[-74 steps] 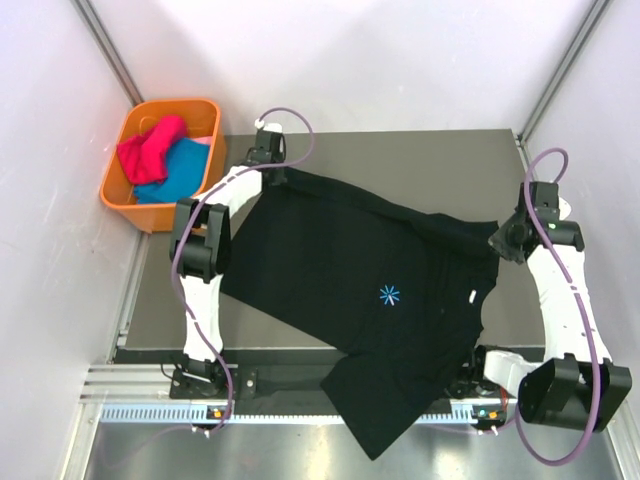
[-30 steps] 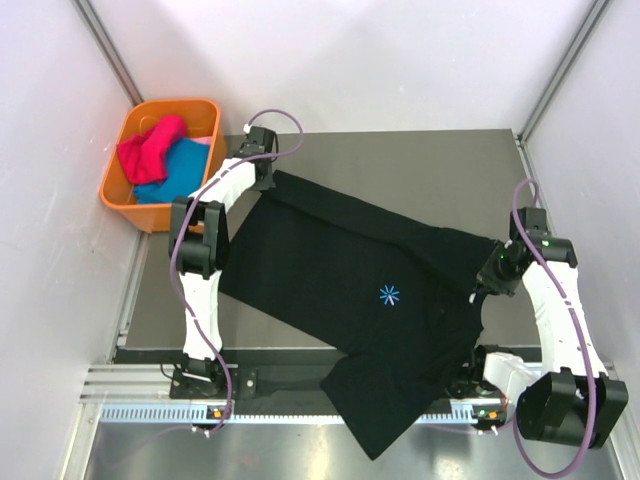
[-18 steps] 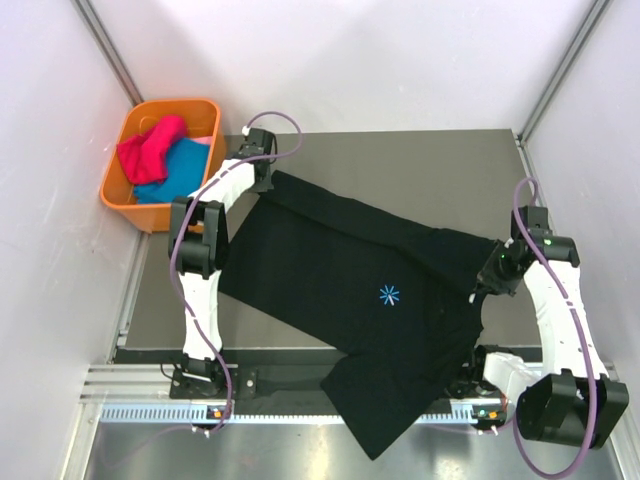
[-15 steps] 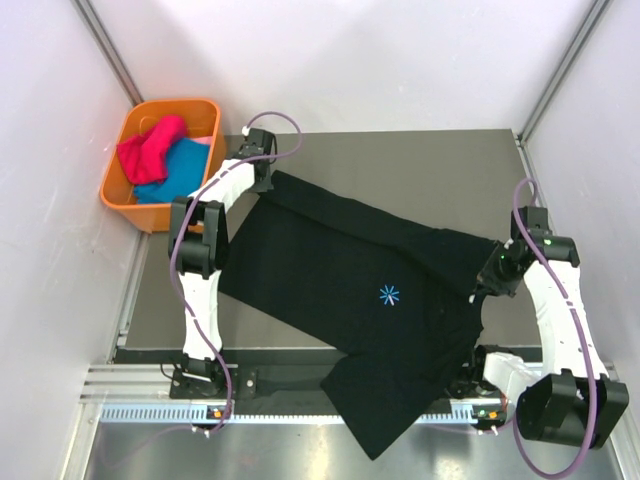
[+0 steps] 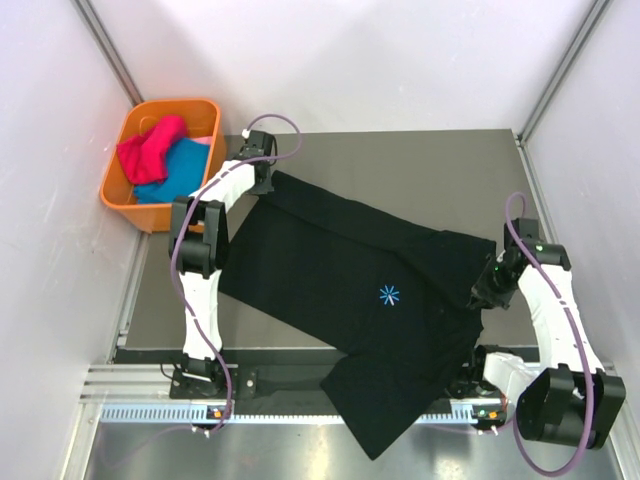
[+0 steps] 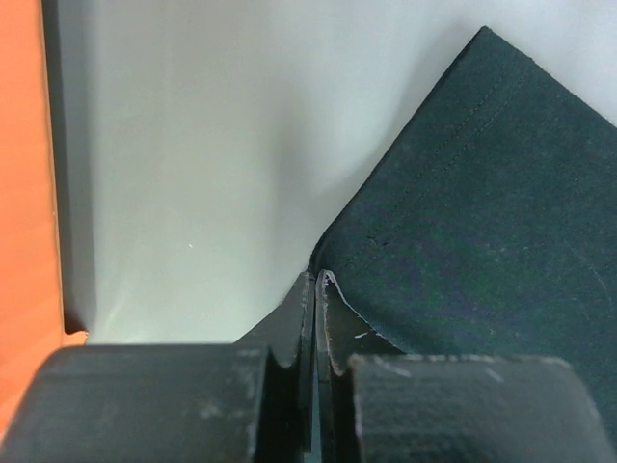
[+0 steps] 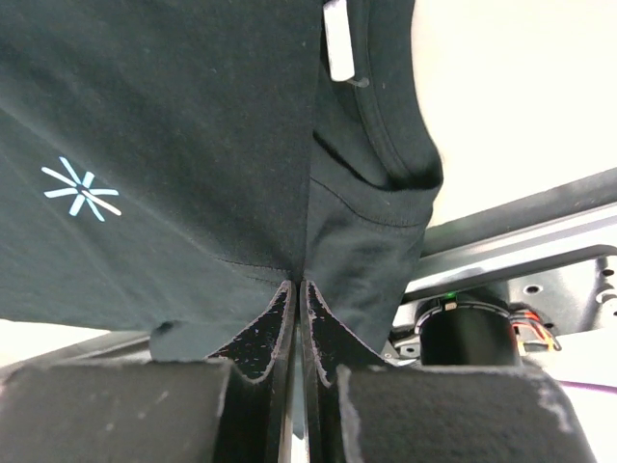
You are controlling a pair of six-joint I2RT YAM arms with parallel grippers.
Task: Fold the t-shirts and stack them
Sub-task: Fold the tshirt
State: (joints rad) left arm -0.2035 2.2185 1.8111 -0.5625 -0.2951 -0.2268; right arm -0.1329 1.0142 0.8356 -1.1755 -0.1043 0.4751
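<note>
The large black t-shirt (image 5: 350, 270) lies spread at a slant over the grey table (image 5: 420, 160), its light-blue starburst print (image 5: 389, 294) facing up. One end hangs over the near edge. My left gripper (image 5: 268, 178) is shut on the shirt's far left corner (image 6: 463, 231), with its tips (image 6: 315, 282) pinching the hem. My right gripper (image 5: 478, 298) is shut on a fold of the shirt (image 7: 193, 116) at its right side, next to the collar and white label (image 7: 335, 39). A magenta-pink t-shirt (image 5: 150, 148) and a teal-blue t-shirt (image 5: 182, 172) lie crumpled in the basket.
An orange plastic basket (image 5: 170, 103) sits on the table's far left corner, and its wall shows at the left edge (image 6: 19, 174) of the left wrist view. White enclosure walls stand on three sides. A metal rail (image 5: 280, 385) runs along the near edge between the arm bases.
My right gripper has moved a little toward the near edge, taking the shirt's right side with it. The left gripper has also moved a little, still on its corner.
</note>
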